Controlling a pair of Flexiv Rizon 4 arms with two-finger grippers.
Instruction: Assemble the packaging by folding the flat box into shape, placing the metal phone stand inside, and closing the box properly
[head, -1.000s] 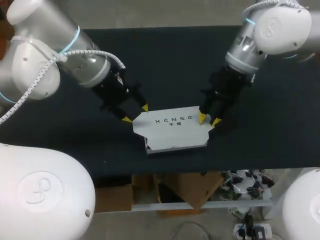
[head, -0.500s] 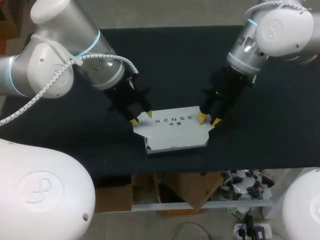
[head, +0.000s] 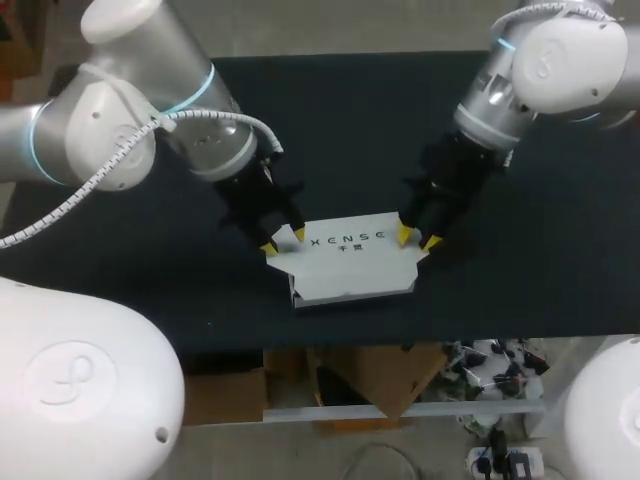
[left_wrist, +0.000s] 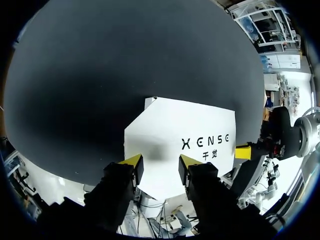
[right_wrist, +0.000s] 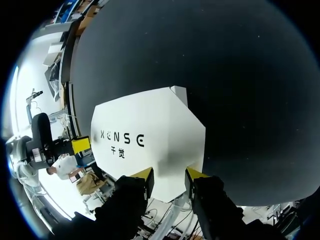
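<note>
The dark surface (head: 340, 110) carries the white box (head: 350, 262), folded into shape and lying flat-topped between the two grippers. The phone stand is not in view and is presumably inside. The left gripper (head: 283, 240) stands at the box's left end, fingers a narrow gap apart and holding nothing, tips over the angled corner. The right gripper (head: 417, 239) mirrors this at the right end, equally narrow and empty. Probable purpose: pressing both ends down together so the top seats evenly.
</note>
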